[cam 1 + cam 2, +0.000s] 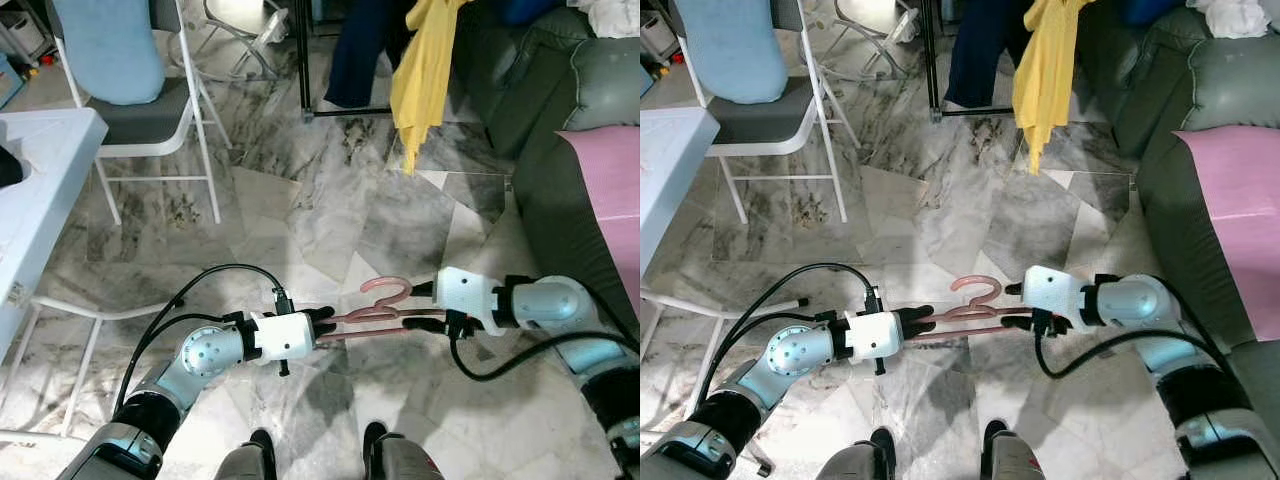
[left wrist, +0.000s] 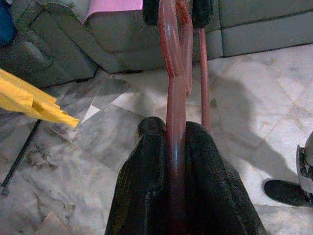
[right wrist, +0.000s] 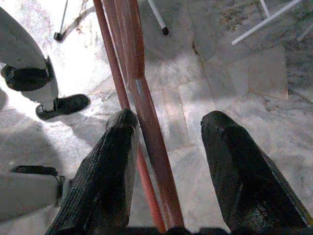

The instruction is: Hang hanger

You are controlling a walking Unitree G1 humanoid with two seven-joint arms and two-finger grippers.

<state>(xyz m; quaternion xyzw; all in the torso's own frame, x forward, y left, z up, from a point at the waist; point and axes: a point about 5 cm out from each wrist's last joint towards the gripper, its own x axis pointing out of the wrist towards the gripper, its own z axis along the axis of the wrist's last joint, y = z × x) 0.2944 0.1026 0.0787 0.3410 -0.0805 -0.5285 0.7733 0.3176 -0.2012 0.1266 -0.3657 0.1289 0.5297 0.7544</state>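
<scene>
A pink-red hanger (image 1: 372, 318) hangs level above the marble floor between my two arms, with its hook (image 1: 386, 288) pointing away from me. My left gripper (image 1: 324, 322) is shut on one end of it; in the left wrist view both black fingers (image 2: 146, 161) press on the hanger bar (image 2: 175, 98). My right gripper (image 1: 425, 306) is at the other end and stands open. In the right wrist view the hanger bars (image 3: 142, 98) run between its spread fingers (image 3: 115, 156), close against one of them.
Ahead stands a black clothes rack pole (image 1: 302, 60) with a yellow garment (image 1: 425, 70) and a dark blue one (image 1: 358, 50). A white folding chair (image 1: 135, 110) and a white table (image 1: 45, 190) are on the left. A grey sofa (image 1: 545, 120) with a pink cloth (image 1: 605, 180) is on the right.
</scene>
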